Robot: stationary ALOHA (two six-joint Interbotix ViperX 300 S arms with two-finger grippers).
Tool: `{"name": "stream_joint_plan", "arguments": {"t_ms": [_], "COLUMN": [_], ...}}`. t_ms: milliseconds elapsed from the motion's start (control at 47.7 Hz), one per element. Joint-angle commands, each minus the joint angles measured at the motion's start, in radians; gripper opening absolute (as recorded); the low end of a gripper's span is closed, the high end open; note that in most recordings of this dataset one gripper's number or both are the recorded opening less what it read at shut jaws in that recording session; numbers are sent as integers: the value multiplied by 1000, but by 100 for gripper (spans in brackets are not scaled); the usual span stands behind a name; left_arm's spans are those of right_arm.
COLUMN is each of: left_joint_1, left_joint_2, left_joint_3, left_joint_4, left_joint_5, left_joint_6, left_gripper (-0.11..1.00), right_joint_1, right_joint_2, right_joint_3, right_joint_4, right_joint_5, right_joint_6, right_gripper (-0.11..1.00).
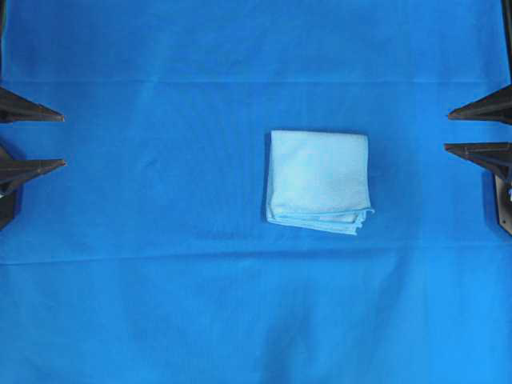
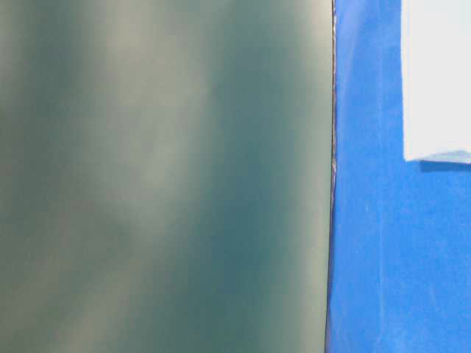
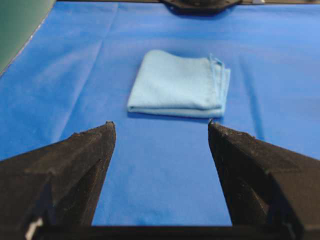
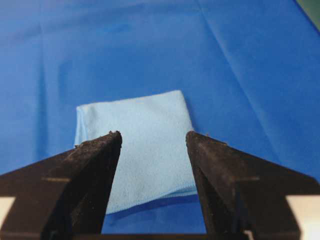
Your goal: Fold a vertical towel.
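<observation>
Appears complete: pale sky-blue microfibre towel [image 1: 318, 180] lies folded in layers on deep-blue covered worktop [image 1: 160, 304]; left gripper [image 1: 64, 140] and right gripper [image 1: 446, 130] both spread apart, empty, well clear; next, probably only inspection.

Setting: tabletop, evenly lit.
Deep-blue table cloth [image 1: 160, 304] covers the whole surface, faint creases across it; blurred grey-green panel [image 2: 162, 176] alongside its edge.

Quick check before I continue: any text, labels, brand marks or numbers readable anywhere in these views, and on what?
None: no readable text in any view.
towel: plain pale blue, no tag or print visible.
table cloth: plain deep blue.
left gripper and right gripper: bare black fingers, no markings.
</observation>
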Motion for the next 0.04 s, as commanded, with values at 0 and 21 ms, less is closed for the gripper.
{"name": "stream_joint_plan", "arguments": {"t_ms": [0,21], "left_joint_1": [3,3], "left_joint_2": [6,6], "left_joint_3": [-11,-11], "left_joint_4": [0,0], "left_joint_5": [-6,-6], "left_joint_6": [-2,-2], "left_gripper": [72,72], "right_joint_1": [-2,-2], "right_joint_2": [14,14], "right_joint_3": [-14,-14], "right_joint_4": [2,0], "right_joint_5": [-5,-5], "right_joint_6": [0,0], "right_gripper": [59,59]}}
